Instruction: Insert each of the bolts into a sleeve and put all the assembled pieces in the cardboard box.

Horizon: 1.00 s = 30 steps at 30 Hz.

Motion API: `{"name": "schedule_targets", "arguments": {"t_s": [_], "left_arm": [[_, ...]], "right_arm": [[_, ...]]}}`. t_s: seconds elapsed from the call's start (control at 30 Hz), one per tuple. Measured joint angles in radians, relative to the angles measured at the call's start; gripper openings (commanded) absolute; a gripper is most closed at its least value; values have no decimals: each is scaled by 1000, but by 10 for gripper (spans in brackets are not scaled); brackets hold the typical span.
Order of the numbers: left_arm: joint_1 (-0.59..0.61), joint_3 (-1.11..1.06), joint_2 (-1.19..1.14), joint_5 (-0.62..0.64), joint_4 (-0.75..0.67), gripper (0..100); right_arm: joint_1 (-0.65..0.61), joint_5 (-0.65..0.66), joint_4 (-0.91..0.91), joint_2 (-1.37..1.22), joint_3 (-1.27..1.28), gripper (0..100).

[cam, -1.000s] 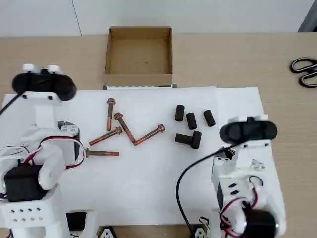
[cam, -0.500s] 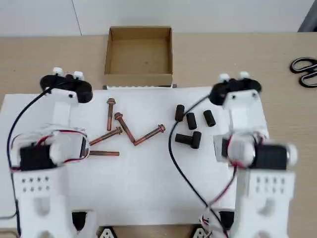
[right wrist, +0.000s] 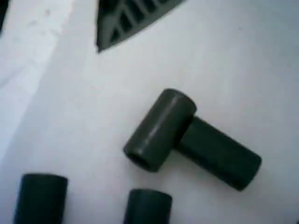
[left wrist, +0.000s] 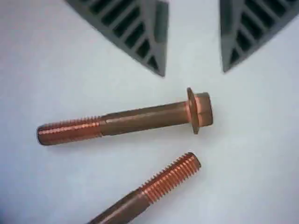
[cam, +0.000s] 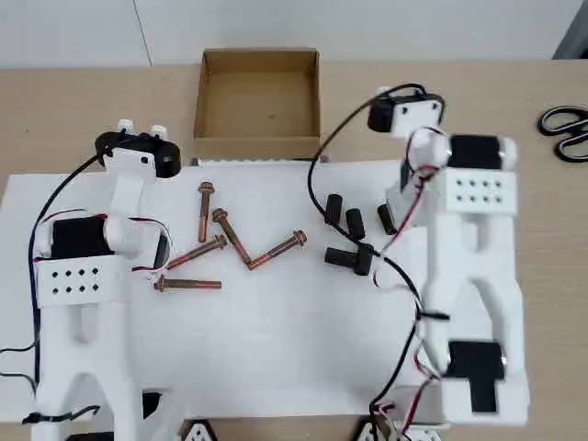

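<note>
Copper bolts [cam: 231,236], five of them, lie loose on the white sheet [cam: 276,349] on the arms' side of the cardboard box [cam: 257,147], off its left half and apart from it, none yet in a sleeve. The left gripper [left wrist: 192,70] hangs over the leftmost ones with its jaws spread wide, one bolt [left wrist: 126,122] lying whole just under the gap. I'd say it is lined up for a pick, though nothing touches. From above, the left arm [cam: 101,248] covers that gripper, so I can't say which of the nearest bolts this is. A second bolt [left wrist: 154,186] runs out of the left wrist view. Off the box's right corner sit five black sleeves [cam: 355,223], loose for pairing, two of them [right wrist: 163,130] touching end to side. The right arm [cam: 469,184] leans over them and its cable crosses one. Most of the right gripper [right wrist: 126,23] is cut off, so whether it is spread or closed I cannot tell. Well to the right of the box lies a pair of scissors [cam: 565,133].
</note>
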<state>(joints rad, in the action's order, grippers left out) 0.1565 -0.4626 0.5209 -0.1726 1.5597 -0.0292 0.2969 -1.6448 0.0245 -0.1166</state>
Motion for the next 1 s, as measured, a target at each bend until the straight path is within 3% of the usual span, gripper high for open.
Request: {"name": "schedule_targets", "arguments": {"t_s": [0.47,1.0], "left_arm": [[0,0,-9,-26,0,90],[0,0,-9,-34,0,90]], "right_arm": [[-69,115,46,-379,-183,133],[-43,132,143,-494,-186,134]]}}
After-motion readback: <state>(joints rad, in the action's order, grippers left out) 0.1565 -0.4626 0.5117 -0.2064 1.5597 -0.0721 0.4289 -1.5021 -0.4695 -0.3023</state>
